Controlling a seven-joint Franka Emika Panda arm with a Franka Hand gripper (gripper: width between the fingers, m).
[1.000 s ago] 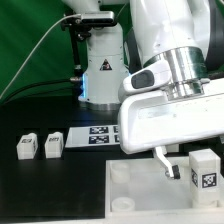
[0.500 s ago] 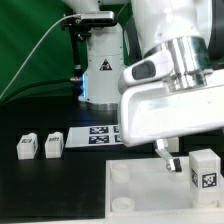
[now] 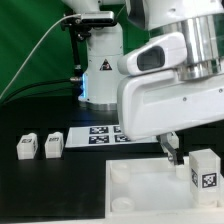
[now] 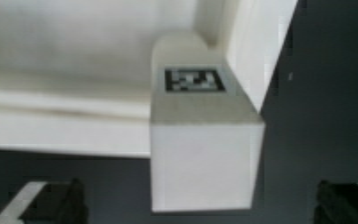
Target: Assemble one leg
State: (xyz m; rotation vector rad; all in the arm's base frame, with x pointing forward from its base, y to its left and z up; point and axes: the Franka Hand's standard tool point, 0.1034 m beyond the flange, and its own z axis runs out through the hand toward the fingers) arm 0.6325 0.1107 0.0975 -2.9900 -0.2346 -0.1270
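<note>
The leg point(image 4: 202, 140) looks like smooth white plastic to me, matt with a faint sheen. Its tag point(image 4: 195, 79) is a flat black-and-white print. The panel point(image 3: 150, 195) is the same smooth white plastic. The table point(image 3: 40, 190) is black and matt. My own housing point(image 3: 170, 100) is smooth white plastic, slightly glossy.

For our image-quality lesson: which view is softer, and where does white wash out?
Wrist view: soft throughout; the tag on the leg is smeared, the fingertips dim blurs. Exterior view: crisper, tags on the marker board distinct, but the white panel washes out, showing little relief.
</note>
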